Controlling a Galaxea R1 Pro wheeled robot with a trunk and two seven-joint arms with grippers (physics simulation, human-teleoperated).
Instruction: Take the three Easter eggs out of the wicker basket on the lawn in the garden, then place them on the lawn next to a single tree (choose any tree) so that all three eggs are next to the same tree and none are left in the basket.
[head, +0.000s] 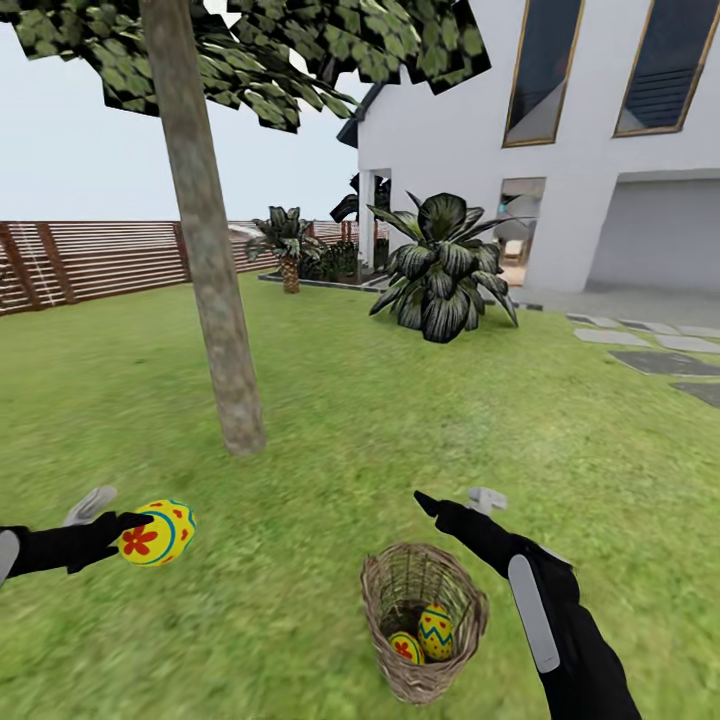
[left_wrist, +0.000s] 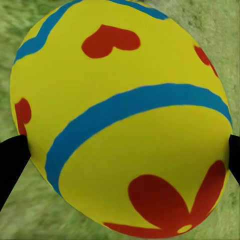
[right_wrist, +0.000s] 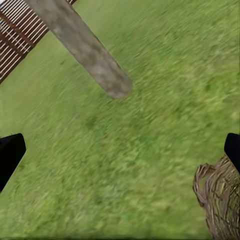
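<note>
My left gripper (head: 140, 528) is shut on a yellow Easter egg (head: 158, 533) with red flowers and blue bands, held above the lawn (head: 330, 430) at the lower left. In the left wrist view that egg (left_wrist: 120, 120) sits between the black fingertips (left_wrist: 11, 160). The wicker basket (head: 385, 640) stands on the grass at the bottom centre with two more eggs (head: 435, 630) (head: 405, 648) inside. My right gripper (head: 455, 500) hangs open just above and behind the basket. The tree (head: 215, 300) with the grey-brown trunk rises a little beyond the left hand. The right wrist view has the trunk base (right_wrist: 95, 62) and the basket rim (right_wrist: 220, 195).
A broad-leafed shrub (head: 445, 265) grows in front of the white house (head: 560, 130). A small palm (head: 288, 245) stands by the brown slat fence (head: 90, 260). Grey stepping stones (head: 660, 350) lie at the right. Open grass surrounds the tree.
</note>
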